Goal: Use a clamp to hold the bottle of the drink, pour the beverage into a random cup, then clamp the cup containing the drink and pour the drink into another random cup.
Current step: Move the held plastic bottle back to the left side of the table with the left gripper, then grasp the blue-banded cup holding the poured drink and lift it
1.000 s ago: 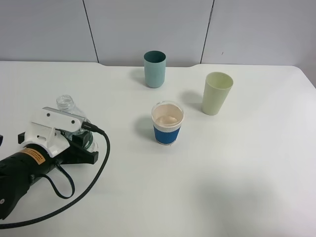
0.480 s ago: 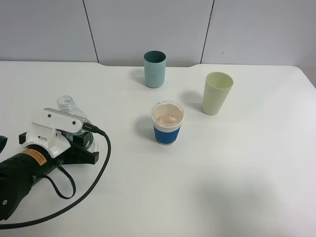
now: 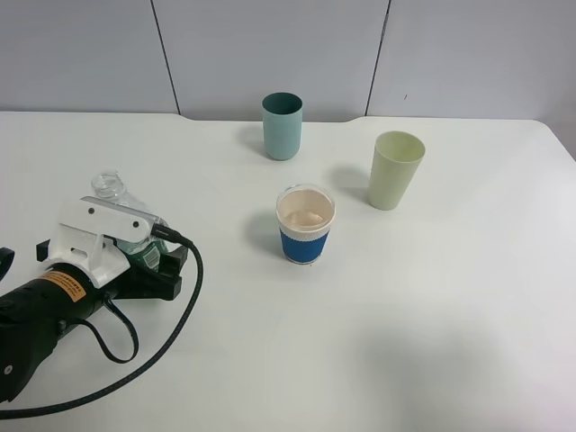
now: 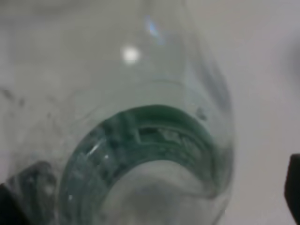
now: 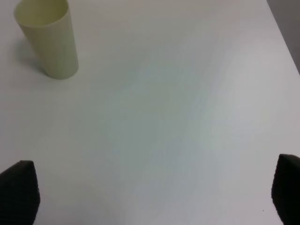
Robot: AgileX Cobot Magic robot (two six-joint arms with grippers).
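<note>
Nearest you, well off to your left of the white paper cup with the blue sleeve [image 3: 306, 229], the left gripper [image 3: 155, 261] is open low around the clear plastic bottle with the green label [image 3: 112, 187], which stands on the white table [image 3: 405, 342] leaning a little and with its neck open. The left wrist view is filled by the bottle [image 4: 154, 154], with a dark finger at each edge. On one side bare table shows between the bottle and the finger, so I judge those jaws to be spread and no longer clamped. That puts you at the end of the first pour: the bottle is set back down and being released, and the drink looks poured into the sleeved cup. The right gripper [image 5: 152, 185] is out of the high view; its own camera shows its fingers wide apart with nothing between them, waiting. The sleeved cup has a pale inside, and you cannot tell from here whether that is lining or drink. Beyond it and to your right stands the pale yellow-green tumbler [image 3: 394, 171], also seen by the right wrist camera [image 5: 47, 40]. Farthest back, just behind the sleeved cup, stands the teal tumbler [image 3: 282, 126]. Still to do: leave the bottle, clamp the sleeved cup, then pour its drink into another cup.
</note>
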